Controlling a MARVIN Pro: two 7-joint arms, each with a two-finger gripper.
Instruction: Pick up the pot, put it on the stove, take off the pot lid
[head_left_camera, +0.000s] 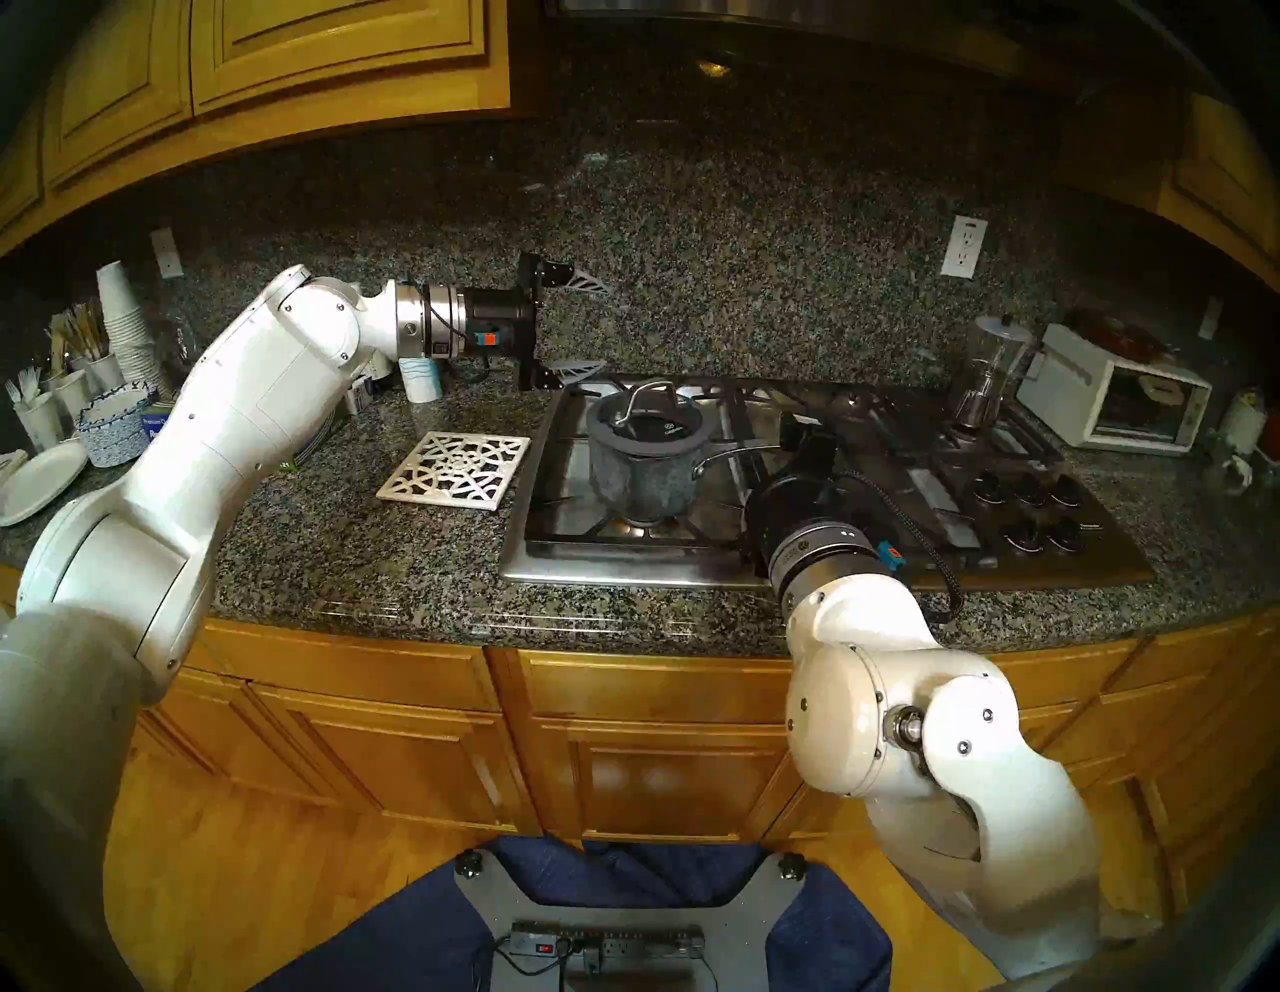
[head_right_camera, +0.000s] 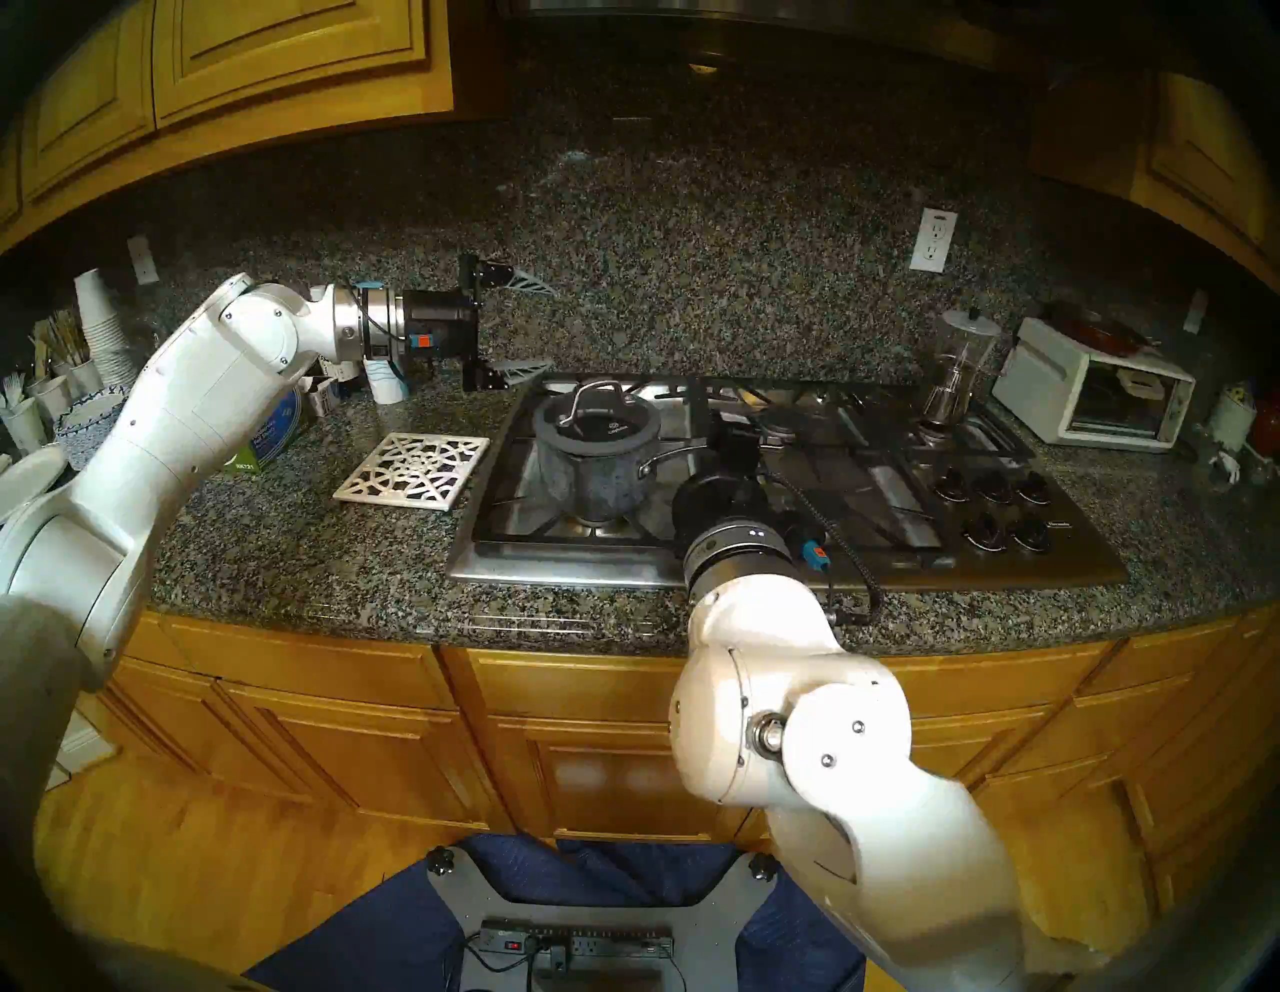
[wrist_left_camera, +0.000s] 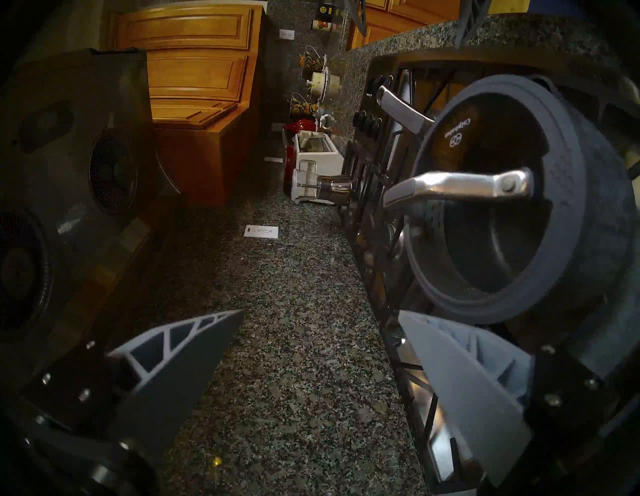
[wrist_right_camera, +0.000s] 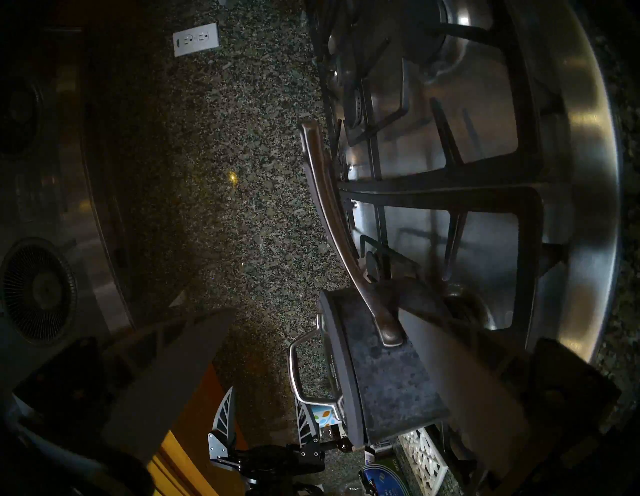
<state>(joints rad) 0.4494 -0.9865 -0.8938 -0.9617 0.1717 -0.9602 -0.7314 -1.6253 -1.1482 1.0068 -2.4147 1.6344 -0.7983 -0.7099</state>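
Granite counter (head_left_camera: 360, 554) carries everything: at the left the left gripper (head_left_camera: 589, 325) hangs level above it, jaws spread wide and empty, just beside the stove's (head_left_camera: 623, 554) back corner. A white trivet (head_left_camera: 454, 471) lies next. On the stove's left front grate stands the pot (head_left_camera: 641, 478), lid (head_left_camera: 647, 419) on. The right gripper (wrist_right_camera: 311, 346) hangs wide open around the pot's handle (wrist_right_camera: 329, 214), holding nothing

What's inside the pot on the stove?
Through the glass pot lid only the pot's dark inner wall shows, with no food visible. The lid's rim and metal handle cover parts of the inside.
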